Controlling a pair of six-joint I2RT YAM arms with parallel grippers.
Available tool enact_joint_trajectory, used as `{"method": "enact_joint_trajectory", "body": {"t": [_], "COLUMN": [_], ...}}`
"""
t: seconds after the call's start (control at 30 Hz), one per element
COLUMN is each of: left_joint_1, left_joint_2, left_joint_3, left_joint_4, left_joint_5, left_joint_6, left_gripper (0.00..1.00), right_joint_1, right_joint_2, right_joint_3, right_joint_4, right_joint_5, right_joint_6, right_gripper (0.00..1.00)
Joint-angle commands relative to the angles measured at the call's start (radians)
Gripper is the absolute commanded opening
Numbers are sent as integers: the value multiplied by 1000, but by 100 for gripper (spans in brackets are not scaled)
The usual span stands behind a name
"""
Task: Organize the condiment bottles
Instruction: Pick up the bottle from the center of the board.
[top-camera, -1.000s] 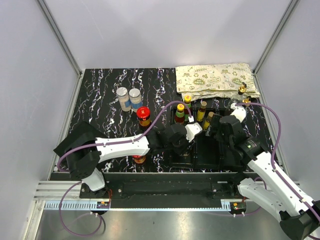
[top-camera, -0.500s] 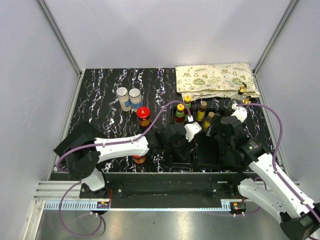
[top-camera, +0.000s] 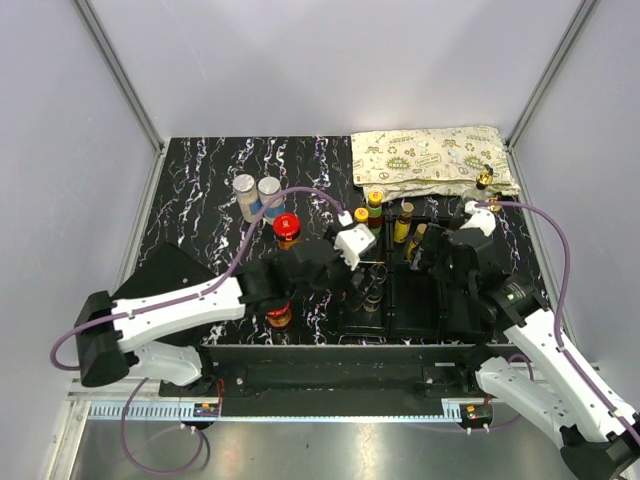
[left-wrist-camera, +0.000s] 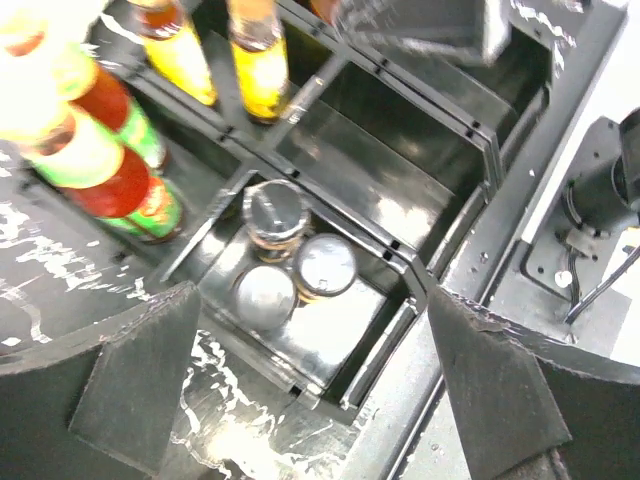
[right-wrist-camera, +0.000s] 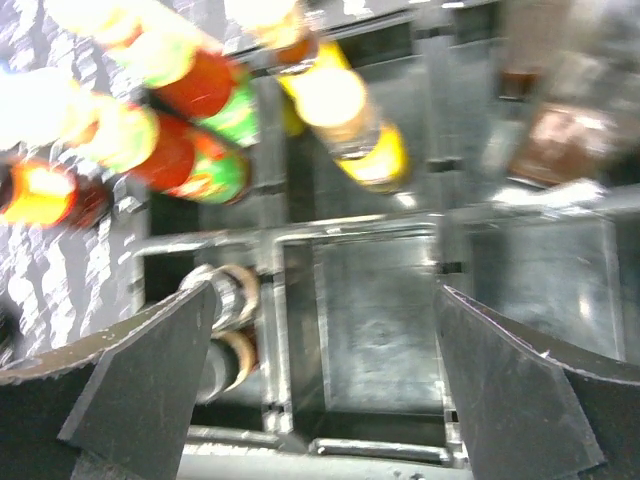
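Jaws of the left gripper (left-wrist-camera: 312, 300) stand spread wide with nothing between them, directly above the black tray (left-wrist-camera: 440, 130). Under them, in the tray's near-left compartment, three shakers (left-wrist-camera: 325, 265) stand upright and touching one another. That compartment looks finished, so the step in hand is probably getting this arm away cleanly. It should rise straight up before swinging, since a sideways sweep could catch the shaker lids or the divider wall.

In the compartment behind the shakers stand the red-and-green sauces (left-wrist-camera: 110, 170), tall and slim. The arm should not cross low over them. The yellow sauces (left-wrist-camera: 255, 60) stand in the tray's far row beside them.

The right gripper (right-wrist-camera: 325, 295) is also spread wide and empty, above a bare near compartment in the middle of the tray. The two arms are close here, so one should move at a time.

Left of the tray, a red-lidded jar (top-camera: 287, 225) stands just beside its far corner. Two grey-lidded shakers (top-camera: 257, 187) stand farther left of the tray. The jar seems the easiest next pick, gripped low on the body.
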Motion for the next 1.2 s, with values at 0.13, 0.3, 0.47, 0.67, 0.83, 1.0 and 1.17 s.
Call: {"method": "enact_joint_trajectory", "body": {"t": [0.13, 0.3, 0.47, 0.67, 0.83, 1.0, 1.17], "left_joint_1": [6, 52, 132, 197, 316, 506, 685], "left_joint_2": [-151, -252, -404, -473, -486, -463, -414], "left_joint_3": [-5, -47, -124, -127, -146, -144, -169], "left_joint_4": [-215, -343, -398, -523, -573, -573, -543], "left_joint_5": [-378, -466, -471, -552, -544, -483, -393], "left_joint_6": [-183, -334, -446, -538, -568, -530, -493], "left_gripper": [99, 99, 99, 99, 99, 99, 99], "right_joint_1": [4, 62, 249, 444, 591, 659, 679], "right_joint_2": [173, 181, 250, 446, 616, 724, 790], "right_joint_3": [132, 167, 233, 351, 466, 519, 520], "right_joint_4": [125, 171, 192, 191, 194, 244, 341], "right_joint_5": [-554, -617, -541, -407, -280, -189, -186], "right_joint_6": [-146, -148, -162, -192, -238, -266, -284], "right_gripper": [100, 100, 100, 100, 100, 100, 100]}}
